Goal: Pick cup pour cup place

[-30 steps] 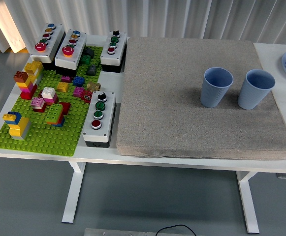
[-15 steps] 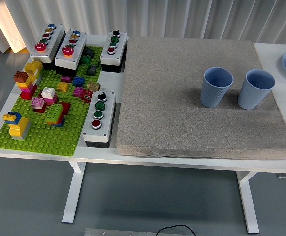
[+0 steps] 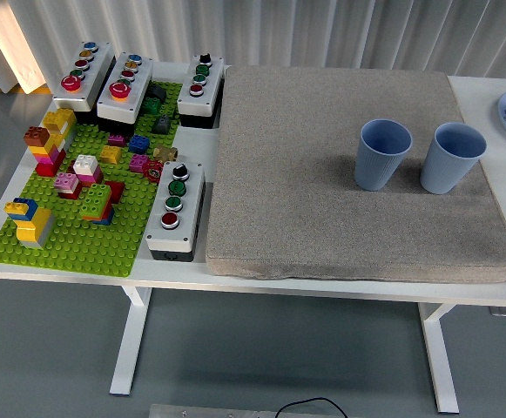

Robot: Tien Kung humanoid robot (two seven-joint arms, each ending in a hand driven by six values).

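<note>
No hand is seen over the mat (image 3: 322, 174), where two blue cups (image 3: 382, 154) (image 3: 452, 158) are stood upright side by side, apart, near a baseplate (image 3: 78, 235) of bricks.

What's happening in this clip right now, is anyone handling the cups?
Nobody is handling anything at the moment. Only the fingertips of the right robot hand are in view, at the right edge, and no person shows. Two blue cups stand upright and close together, not touching, on the grey mat: the left cup and the right cup. What is inside them cannot be told from here. To the left of the mat sit a green brick plate with toy bricks and several button boxes. The pick and pour has not begun.
</note>
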